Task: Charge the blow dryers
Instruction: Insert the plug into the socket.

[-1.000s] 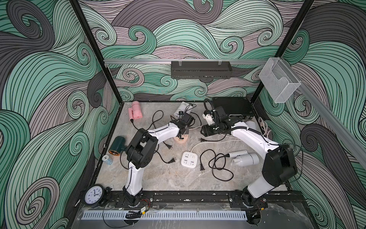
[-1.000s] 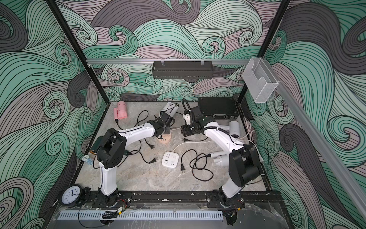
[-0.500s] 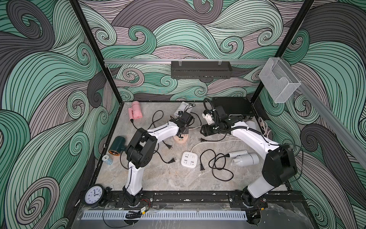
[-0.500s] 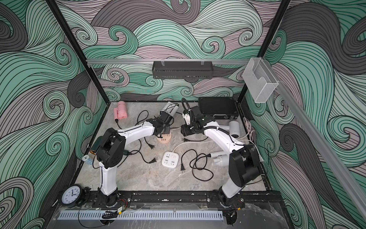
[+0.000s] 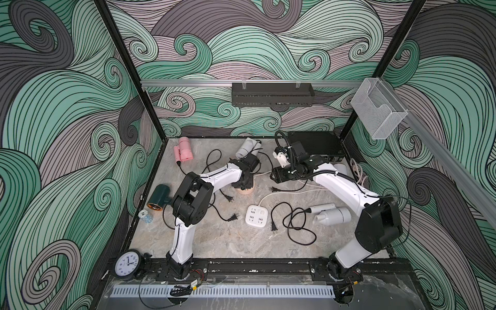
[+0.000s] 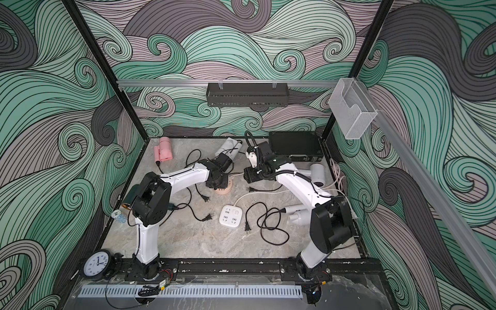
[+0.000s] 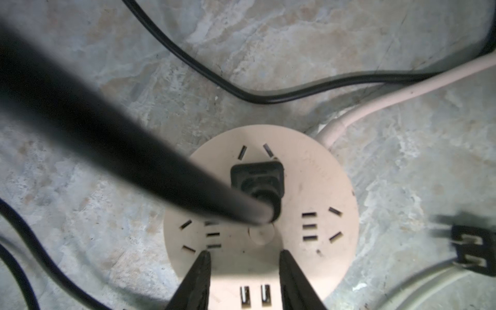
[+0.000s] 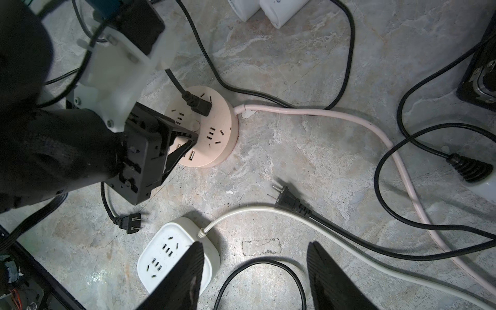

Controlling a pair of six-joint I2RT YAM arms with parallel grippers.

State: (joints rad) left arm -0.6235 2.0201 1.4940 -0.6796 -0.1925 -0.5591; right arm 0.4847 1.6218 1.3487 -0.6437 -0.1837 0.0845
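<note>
I hold the left gripper straight over the round peach hub, jaws apart and closed on nothing. The black plug just beyond the fingertips sits seated in one socket, so I judge the jaws are spread to clear it without dragging its cord. Which dryer that cord belongs to I cannot trace.

The right gripper hangs higher, jaws also apart and empty, over the square white hub and the slack cords, well placed, I think, to go for another plug.

In a top view the blow dryers ring the table: the pink dryer at upper left, the dark green dryer at the left edge, one white dryer at the back centre, another at lower right and a third by the right edge. That leaves the middle free for the hubs.

The peach hub takes that single plug and its other sockets are bare. The white hub holds none, and four loose plugs lie on the stone. I see nothing in the clear wall holder; the black wire basket I cannot see into
</note>
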